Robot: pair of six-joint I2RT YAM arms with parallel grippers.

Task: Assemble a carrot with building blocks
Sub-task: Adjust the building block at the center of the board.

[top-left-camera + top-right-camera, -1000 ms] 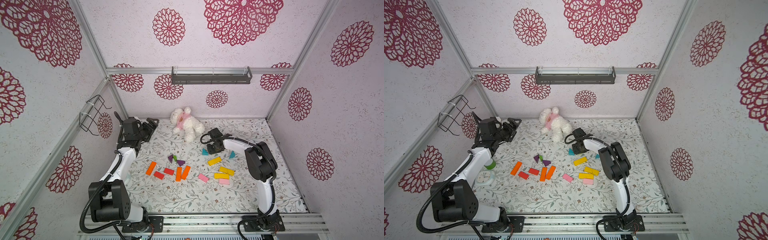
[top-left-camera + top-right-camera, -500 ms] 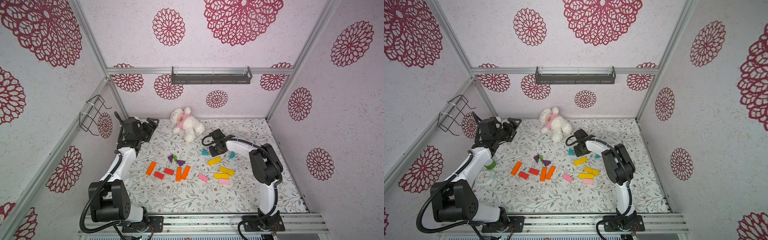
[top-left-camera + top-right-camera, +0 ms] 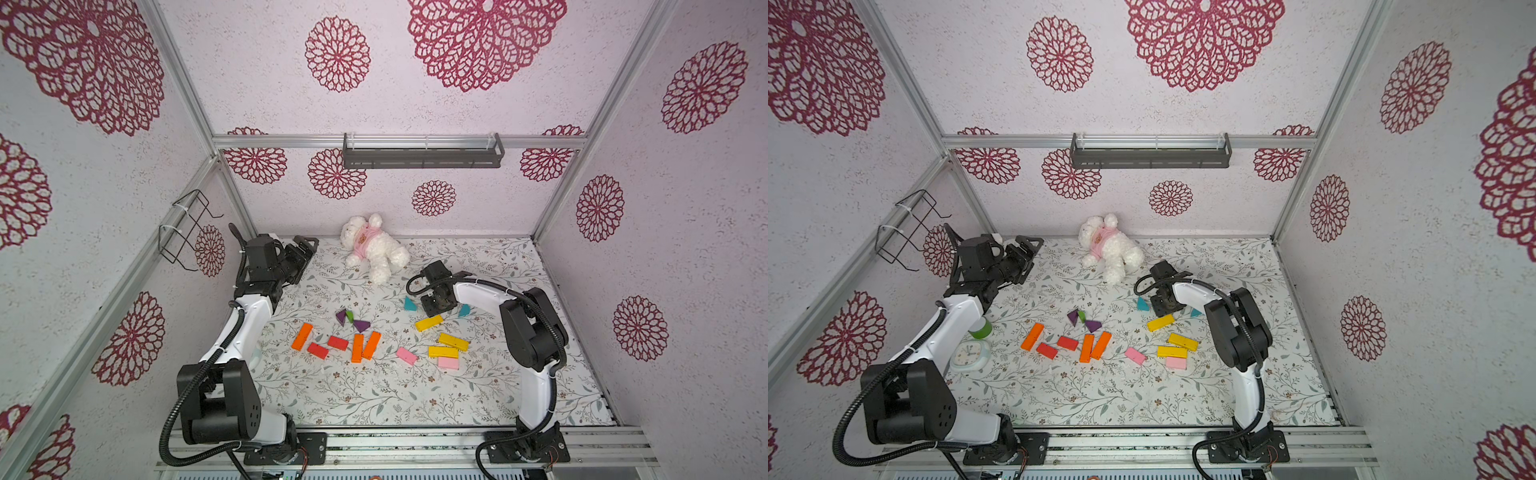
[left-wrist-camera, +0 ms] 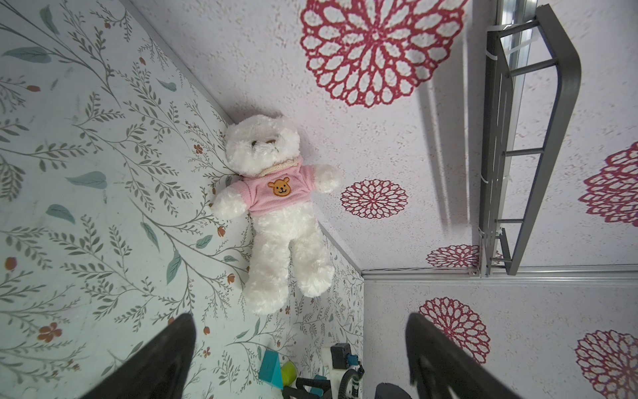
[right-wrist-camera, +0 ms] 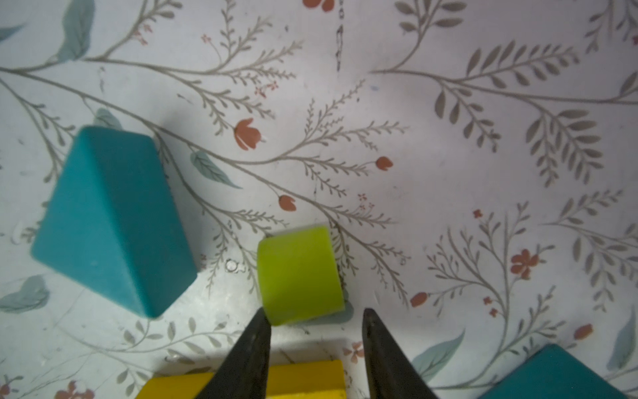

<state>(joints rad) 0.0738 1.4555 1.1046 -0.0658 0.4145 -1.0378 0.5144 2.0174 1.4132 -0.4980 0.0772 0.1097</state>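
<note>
White, leaf-printed counter carries everything, with the plush bear slumped at 12 o'clock, clear of the work. At 10 o'clock the left end effector hangs with its fingers spread wide and empty, aimed towards the bear, so it adds no risk for now.

At about 2 o'clock from the counter's middle, the right end effector points down at the counter. Its fingers stand a narrow gap apart and hold nothing.

The carrot looks barely begun. The orange bars lie loose just 9 o'clock of centre with the red bars beside them.

Trouble lies around the right end effector. In both top views a yellow bar sits just at its 6 o'clock, and the right wrist view shows that bar partly under the fingers, so a straight drop could strike or tip it. Teal triangles flank it at 9 o'clock and 3 o'clock.

Smallest is the lime-green cylinder, on its side just beyond the fingertips, off-centre to the gap, with one fingertip at its rim. It is hidden under the end effector in both top views. Closing from here would likely nudge it rather than catch it, and a cylinder on its side will roll, perhaps against the nearer triangle.
</note>
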